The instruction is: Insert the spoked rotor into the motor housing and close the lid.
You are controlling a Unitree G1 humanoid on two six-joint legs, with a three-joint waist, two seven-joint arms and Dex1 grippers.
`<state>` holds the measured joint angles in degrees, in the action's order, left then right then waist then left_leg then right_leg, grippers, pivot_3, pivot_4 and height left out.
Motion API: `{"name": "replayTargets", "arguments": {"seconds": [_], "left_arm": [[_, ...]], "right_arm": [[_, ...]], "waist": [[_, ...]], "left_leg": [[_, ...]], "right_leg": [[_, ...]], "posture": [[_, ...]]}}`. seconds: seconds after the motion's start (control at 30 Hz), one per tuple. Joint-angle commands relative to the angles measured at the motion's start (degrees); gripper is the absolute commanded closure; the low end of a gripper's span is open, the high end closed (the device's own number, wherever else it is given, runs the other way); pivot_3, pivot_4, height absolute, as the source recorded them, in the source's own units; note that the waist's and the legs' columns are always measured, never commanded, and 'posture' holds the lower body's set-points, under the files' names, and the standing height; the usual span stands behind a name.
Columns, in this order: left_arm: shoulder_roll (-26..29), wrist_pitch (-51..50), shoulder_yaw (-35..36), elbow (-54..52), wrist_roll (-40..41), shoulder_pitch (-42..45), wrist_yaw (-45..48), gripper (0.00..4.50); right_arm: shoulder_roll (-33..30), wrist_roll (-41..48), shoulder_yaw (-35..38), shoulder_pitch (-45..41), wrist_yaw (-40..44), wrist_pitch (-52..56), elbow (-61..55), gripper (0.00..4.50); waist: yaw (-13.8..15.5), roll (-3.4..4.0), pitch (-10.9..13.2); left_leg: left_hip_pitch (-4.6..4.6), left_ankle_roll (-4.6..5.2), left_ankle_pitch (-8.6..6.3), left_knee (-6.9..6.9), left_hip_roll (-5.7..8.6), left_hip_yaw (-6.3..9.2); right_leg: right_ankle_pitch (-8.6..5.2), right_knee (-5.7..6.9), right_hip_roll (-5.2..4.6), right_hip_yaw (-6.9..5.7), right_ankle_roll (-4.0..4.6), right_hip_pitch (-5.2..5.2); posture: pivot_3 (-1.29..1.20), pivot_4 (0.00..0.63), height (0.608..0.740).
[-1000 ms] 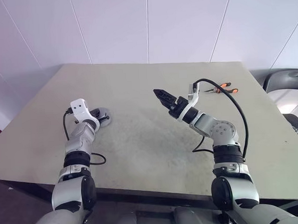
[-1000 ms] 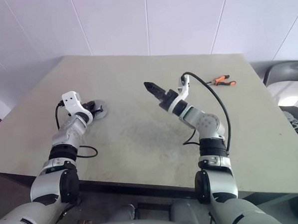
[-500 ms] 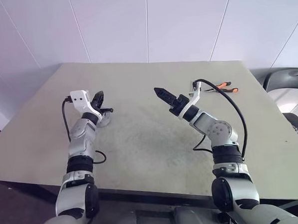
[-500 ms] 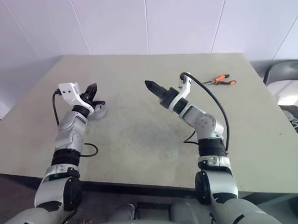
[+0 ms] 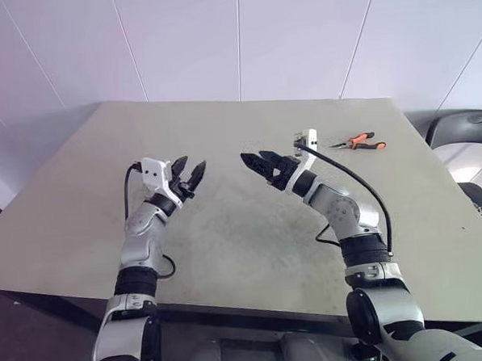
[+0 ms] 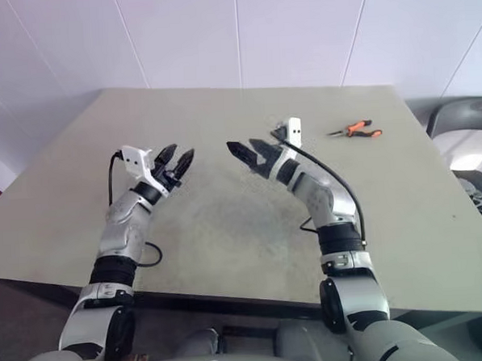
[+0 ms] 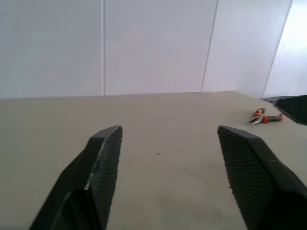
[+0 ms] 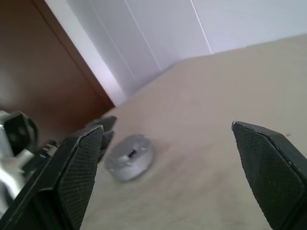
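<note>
Beige table (image 5: 252, 228), one silver disc (image 8: 129, 156), one pliers (image 5: 354, 143)

Round silver disc (image 8: 129, 157) lies flat on table (image 8: 216, 158).

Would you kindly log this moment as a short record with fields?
left tool: open, holding nothing, raised over the table
right tool: open, holding nothing, raised, pointing toward the left tool
round silver part: lying flat on the table beside the left tool; rotor or housing cannot be told
pliers: orange-handled, lying at the far right of the table
table: beige
</note>
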<state>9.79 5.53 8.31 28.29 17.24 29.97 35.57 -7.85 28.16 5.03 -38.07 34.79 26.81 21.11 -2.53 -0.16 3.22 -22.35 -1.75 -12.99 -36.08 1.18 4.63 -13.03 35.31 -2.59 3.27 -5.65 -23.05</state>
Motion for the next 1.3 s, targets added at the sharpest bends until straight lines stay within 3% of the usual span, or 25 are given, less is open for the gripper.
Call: {"name": "replayTargets", "arguments": {"seconds": [0.03,0.3,0.9,1.0,1.17,1.2,1.27,1.3], "left_arm": [[-0.2,-0.8,-1.0,-3.9,1.9,0.9,2.4,0.05],[1.0,-5.9,-3.1,-9.3,3.9,-0.7,7.9,0.02],[3.1,-8.2,-3.8,-10.2,3.5,-1.5,9.1,0.02],[2.7,-8.5,-3.5,-9.8,3.9,-1.3,8.8,0.65],[2.6,-8.5,-3.4,-9.4,3.5,-1.0,8.3,2.37],[2.5,-8.3,-3.5,-9.1,3.2,-0.8,7.8,2.67],[2.2,-8.2,-3.4,-8.7,3.2,-0.6,7.3,2.6],[2.1,-8.2,-3.3,-8.6,3.3,-0.6,7.2,2.43]], "right_arm": [[-0.8,-4.7,-2.5,-0.4,0.4,-5.4,-0.4,0.0],[-3.1,-13.3,-5.9,-0.9,0.2,-13.8,3.3,0.0],[-5.4,-17.5,-5.5,-2.3,3.0,-21.5,7.8,0.0],[-5.1,-17.1,-5.3,-2.2,3.5,-21.3,7.5,0.65],[-5.1,-17.9,-5.6,-2.5,3.2,-21.2,8.0,2.35],[-4.9,-17.9,-5.5,-2.6,2.8,-21.3,8.1,2.35],[-4.7,-17.2,-5.0,-2.7,2.9,-20.9,8.0,2.25],[-4.7,-16.9,-4.8,-2.7,3.0,-20.7,7.9,1.97]], "waist": [[0.0,0.0,0.0],[-0.1,0.0,0.0],[0.0,0.0,0.0],[0.0,0.0,0.0],[0.0,0.0,0.0],[-0.1,0.0,0.0],[-0.1,0.0,0.0],[0.0,0.0,0.0]], "left_leg": [[0.0,0.0,0.0,0.0,0.0,0.0],[0.02,0.0,0.0,0.02,0.0,0.0],[0.09,0.0,0.0,-0.01,0.0,0.01],[0.13,0.0,0.0,-0.02,0.0,0.01],[0.18,0.0,0.0,-0.02,0.0,0.01],[0.19,0.0,0.0,-0.02,0.0,0.01],[0.21,0.0,0.0,-0.02,0.0,0.01],[0.22,0.0,0.0,-0.02,0.0,0.01]], "right_leg": [[0.0,0.0,0.0,0.0,0.0,0.0],[0.0,0.0,0.0,0.01,0.01,0.0],[-0.06,0.05,0.0,0.01,0.12,0.07],[-0.06,0.04,0.0,0.01,0.12,0.11],[-0.09,0.04,0.0,0.01,0.16,0.16],[-0.09,0.04,0.0,0.01,0.17,0.17],[-0.09,0.04,0.0,0.01,0.17,0.2],[-0.09,0.04,0.0,0.01,0.17,0.2]], "posture": [[0.0,0.0,0.74],[0.0,0.0,0.74],[0.0,0.0,0.74],[0.0,0.0,0.74],[0.0,0.0,0.74],[0.0,0.0,0.74],[0.0,0.0,0.74],[0.0,0.0,0.74]]}}
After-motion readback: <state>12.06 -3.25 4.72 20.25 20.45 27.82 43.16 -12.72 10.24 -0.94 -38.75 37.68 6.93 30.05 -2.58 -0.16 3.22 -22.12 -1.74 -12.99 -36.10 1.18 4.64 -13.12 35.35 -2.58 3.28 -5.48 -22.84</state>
